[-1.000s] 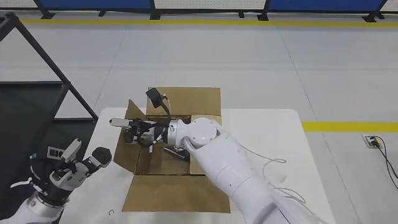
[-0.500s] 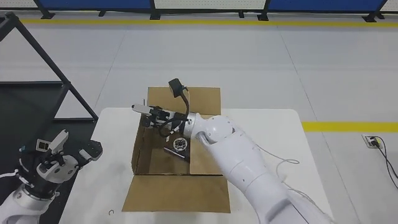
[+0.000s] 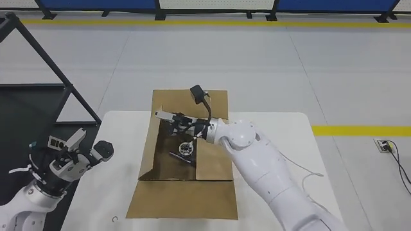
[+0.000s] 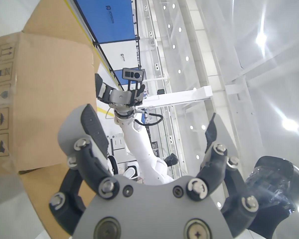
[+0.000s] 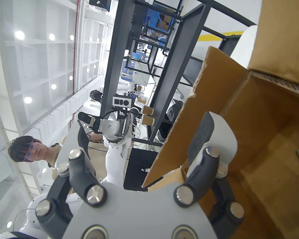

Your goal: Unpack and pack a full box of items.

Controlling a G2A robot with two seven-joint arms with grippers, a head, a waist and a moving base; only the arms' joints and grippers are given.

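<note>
Left gripper hangs spread open, holding nothing, by the table's left edge; bare tabletop both sides of the box, mid-table with its left side flap standing up; two small items on its floor; right gripper released too, empty, over the box's far-left corner.

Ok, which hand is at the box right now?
The right hand, open at the box's standing side flap; the left hand is well clear, by the table's edge.
</note>
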